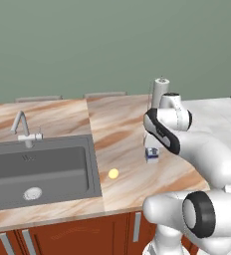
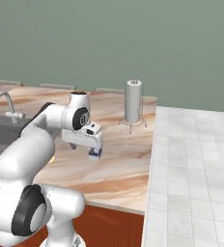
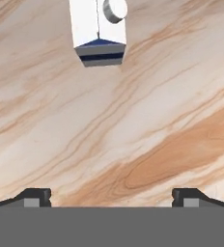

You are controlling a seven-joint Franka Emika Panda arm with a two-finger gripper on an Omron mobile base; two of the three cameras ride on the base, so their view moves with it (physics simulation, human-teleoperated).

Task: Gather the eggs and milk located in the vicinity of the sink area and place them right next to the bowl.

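While the pincer gapes, the milk stands upright (cap up).

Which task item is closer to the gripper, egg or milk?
The milk: it stands on the counter right by the open gripper. The pale yellow egg lies apart, beside the sink.

The white arm bends forward from its base and folds down at the wrist, so the hand points at the surface below, with the gripper spread wide, fingertips far apart, holding nothing.
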